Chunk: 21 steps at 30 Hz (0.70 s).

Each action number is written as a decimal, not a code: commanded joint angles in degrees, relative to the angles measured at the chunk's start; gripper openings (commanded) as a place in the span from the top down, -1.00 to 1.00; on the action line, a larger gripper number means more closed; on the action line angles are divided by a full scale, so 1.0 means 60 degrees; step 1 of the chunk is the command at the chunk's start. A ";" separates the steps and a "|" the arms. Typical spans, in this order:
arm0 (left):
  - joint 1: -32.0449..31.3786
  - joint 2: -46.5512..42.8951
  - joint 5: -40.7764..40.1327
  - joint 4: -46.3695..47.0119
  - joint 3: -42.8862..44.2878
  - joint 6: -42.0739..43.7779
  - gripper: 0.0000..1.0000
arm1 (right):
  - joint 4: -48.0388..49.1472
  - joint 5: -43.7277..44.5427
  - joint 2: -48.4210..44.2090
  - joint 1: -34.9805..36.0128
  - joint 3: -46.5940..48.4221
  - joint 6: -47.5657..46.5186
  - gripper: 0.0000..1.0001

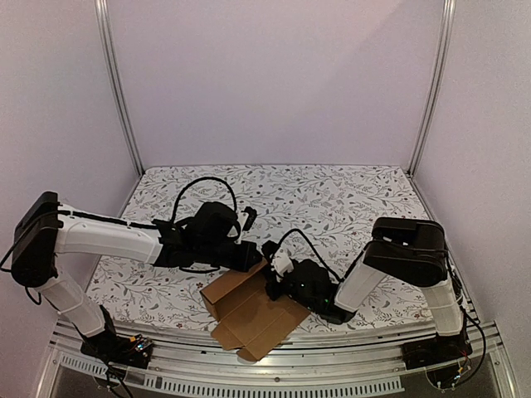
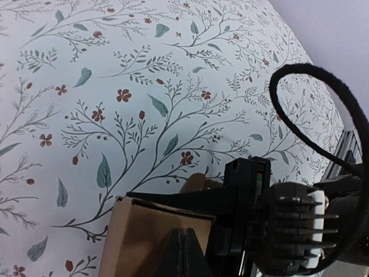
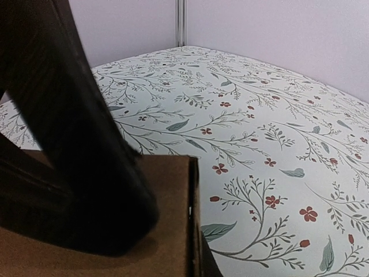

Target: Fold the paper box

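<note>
As seen from the top camera, the paper box (image 1: 249, 313) lies at about 6 o'clock on the floral table cover (image 1: 348, 199). It is a brown cardboard sheet, partly raised into walls and flaps, and its nearest corner overlaps the metal front rail (image 1: 332, 342) in this view.

The left gripper (image 1: 251, 257) reaches in from 9 o'clock and meets the box at its 12 o'clock corner. Its jaws are fully closed. The left wrist view shows the dark fingers (image 2: 184, 254) against an upright cardboard panel (image 2: 144, 236); whether cardboard lies between them cannot be told.

The right gripper (image 1: 272, 282) comes in from 3 o'clock and sits at roughly 1 o'clock of the box, just beside the left gripper. Its jaws are likewise drawn together. In the right wrist view a broad dark finger (image 3: 69, 150) lies over a brown panel (image 3: 167, 231) whose upright edge stands to its right. A grip on that panel cannot be confirmed.

A black cable (image 2: 311, 75) loops across the upper right of the left wrist view. Flowers and leaf sprigs cover the cloth beyond the box in both wrist views.
</note>
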 commanded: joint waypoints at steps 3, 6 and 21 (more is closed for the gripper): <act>0.0001 -0.0123 0.0010 -0.0416 -0.0097 0.0003 1.00 | -0.0091 0.0114 0.0149 0.0065 0.0140 -0.0147 0.98; 0.0001 -0.0105 0.0032 -0.0426 -0.0084 0.0007 1.00 | -0.0009 0.0222 0.0081 0.0087 0.0100 -0.0179 0.69; 0.0001 -0.0071 0.0005 -0.0535 -0.0009 0.0041 1.00 | 0.0308 0.0478 -0.0494 0.0105 -0.0075 -0.0446 0.60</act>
